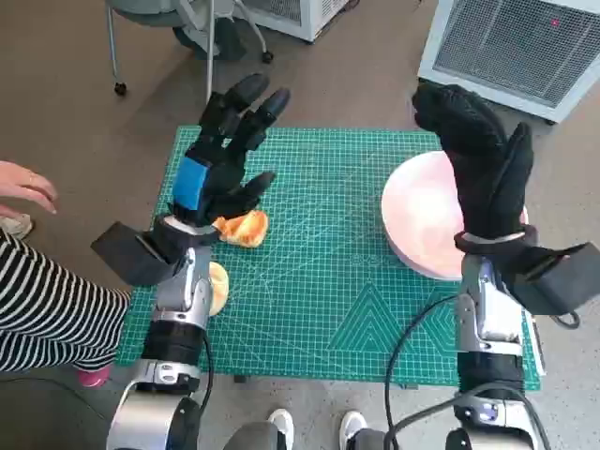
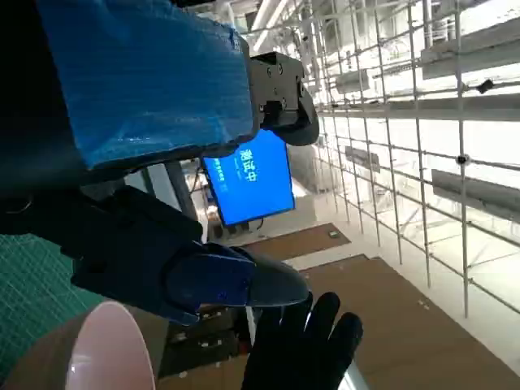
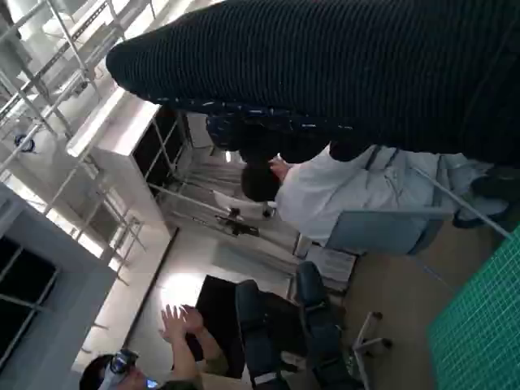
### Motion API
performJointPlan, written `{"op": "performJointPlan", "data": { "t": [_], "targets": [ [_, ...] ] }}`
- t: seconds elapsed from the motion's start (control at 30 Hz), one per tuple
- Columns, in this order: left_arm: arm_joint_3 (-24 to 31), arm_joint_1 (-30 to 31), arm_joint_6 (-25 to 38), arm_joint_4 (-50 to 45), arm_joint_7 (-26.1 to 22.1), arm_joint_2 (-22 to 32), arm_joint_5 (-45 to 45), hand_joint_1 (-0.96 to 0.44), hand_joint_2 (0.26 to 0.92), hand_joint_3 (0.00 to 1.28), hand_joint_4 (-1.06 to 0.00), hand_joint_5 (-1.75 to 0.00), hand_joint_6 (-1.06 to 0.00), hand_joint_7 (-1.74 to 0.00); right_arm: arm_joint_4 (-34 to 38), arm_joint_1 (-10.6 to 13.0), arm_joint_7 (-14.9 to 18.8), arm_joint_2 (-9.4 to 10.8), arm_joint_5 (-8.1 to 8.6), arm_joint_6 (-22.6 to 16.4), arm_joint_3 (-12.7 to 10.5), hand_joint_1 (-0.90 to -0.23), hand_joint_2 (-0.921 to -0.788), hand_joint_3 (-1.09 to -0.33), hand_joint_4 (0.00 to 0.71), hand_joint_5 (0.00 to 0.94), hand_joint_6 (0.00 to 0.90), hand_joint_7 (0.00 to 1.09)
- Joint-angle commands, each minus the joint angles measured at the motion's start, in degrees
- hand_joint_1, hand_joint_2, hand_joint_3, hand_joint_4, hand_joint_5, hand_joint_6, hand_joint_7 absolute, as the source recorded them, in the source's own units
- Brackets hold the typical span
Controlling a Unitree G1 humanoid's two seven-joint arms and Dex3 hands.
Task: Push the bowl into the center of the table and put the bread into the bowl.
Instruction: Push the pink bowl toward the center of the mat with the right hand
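The worktop (image 1: pixel 309 309) is covered by a green cutting mat, and the pink bowl (image 1: pixel 422 220) sits at its right edge, well off the middle, with the gloved right hand (image 1: pixel 483 173) raised over it, fingers released and spread, holding nothing. The bread (image 1: pixel 244 228) lies near the left edge, under the left hand (image 1: pixel 220 164), whose fingers are apart and grasp nothing; the thumb does not touch the bread. A second pale round piece (image 1: pixel 217 286) lies closer to the near left corner, partly hidden by the left forearm. Between bread and bowl the mat offers a broad stretch of open green. Around the worktop, a person's hand (image 1: pixel 26 187) and striped trouser leg show past the left edge, a white grilled unit (image 1: pixel 525 47) stands beyond the far right corner, and chair legs (image 1: pixel 187 37) show beyond the far left. The left wrist view adds the bowl's rim (image 2: pixel 114 353), the other gloved hand (image 2: pixel 305 349) and a blue screen (image 2: pixel 248 180); the right wrist view shows seated people (image 3: pixel 325 195) and office chairs (image 3: pixel 317 325).
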Motion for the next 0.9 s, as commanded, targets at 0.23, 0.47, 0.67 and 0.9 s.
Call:
{"op": "performJointPlan", "data": {
  "t": [0.23, 0.47, 0.67, 0.9],
  "targets": [
    [0.1, -0.4, 0.2, -1.0, -0.1, 0.4, 0.0, -0.65, 0.921, 0.26, -0.22, -0.22, 0.00, -0.63, 0.5, 1.3, 0.6, 0.3, -0.65, -0.3, 0.9, -0.690, -0.921, -0.675, 0.140, 0.000, 0.072, 0.37],
    [0.2, -0.6, 0.1, -0.6, -0.3, 0.6, -0.1, -0.65, 0.921, 0.26, -0.21, -0.22, 0.00, -0.62, 1.1, 1.2, 0.5, 0.1, -1.37, -0.8, 1.3, -0.680, -0.921, -0.706, 0.133, 0.000, 0.062, 0.37],
    [0.2, -0.5, -0.1, -0.6, -0.2, 0.7, 0.0, -0.65, 0.921, 0.26, -0.21, -0.22, 0.00, -0.62, 1.2, 1.1, 0.5, -0.3, -1.55, -0.7, 1.5, -0.680, -0.921, -0.715, 0.131, 0.000, 0.059, 0.37],
    [0.2, -0.4, -0.3, -0.5, 0.0, 0.6, 0.1, -0.65, 0.921, 0.26, -0.22, -0.22, 0.00, -0.62, 1.7, 1.4, 1.1, -1.4, -0.73, -0.9, 0.7, -0.682, -0.921, -0.710, 0.136, 0.003, 0.062, 0.38]
  ]
}}
